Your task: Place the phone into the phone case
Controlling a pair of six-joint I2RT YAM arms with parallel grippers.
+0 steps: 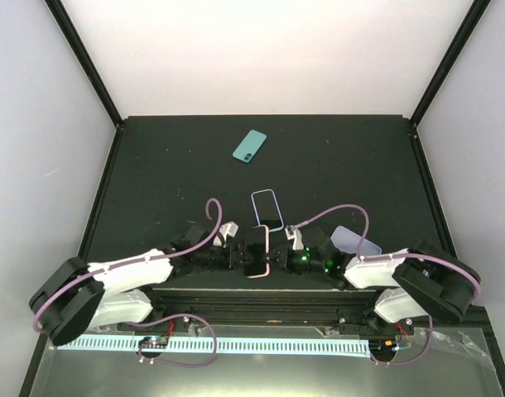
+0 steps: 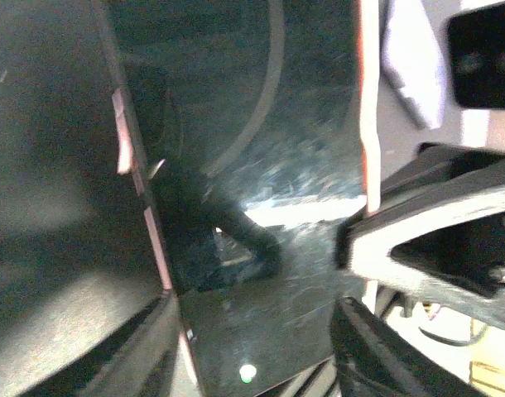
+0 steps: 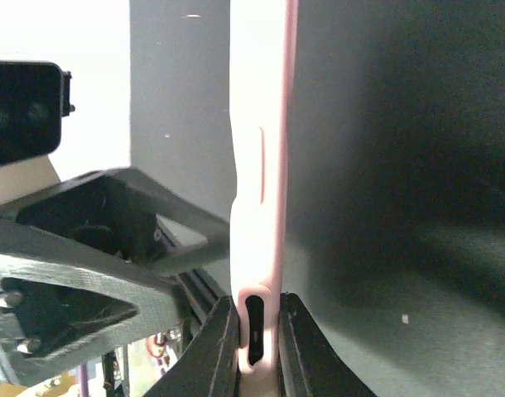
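The phone (image 1: 249, 146), a slim teal slab with rounded corners, lies flat at upper centre of the matte dark surface (image 1: 153, 182). The pale lavender phone case (image 1: 357, 241) lies centre right. The right pincer (image 3: 254, 327) clamps a glossy pink-rimmed phone (image 1: 257, 251).

We are looking at a robotics lab cell: two arms (image 1: 124, 273) bolted to a rail (image 1: 261, 299), a black table (image 1: 343, 157) boxed in by blank white panels (image 1: 261, 50) and black struts (image 1: 83, 58) — nothing homely

Top view sharp; bench (image 1: 170, 174) dark, back wall (image 1: 269, 50) overexposed. My left wrist view dim, blurred, glare patch near centre. Right wrist view: upper left blown out.
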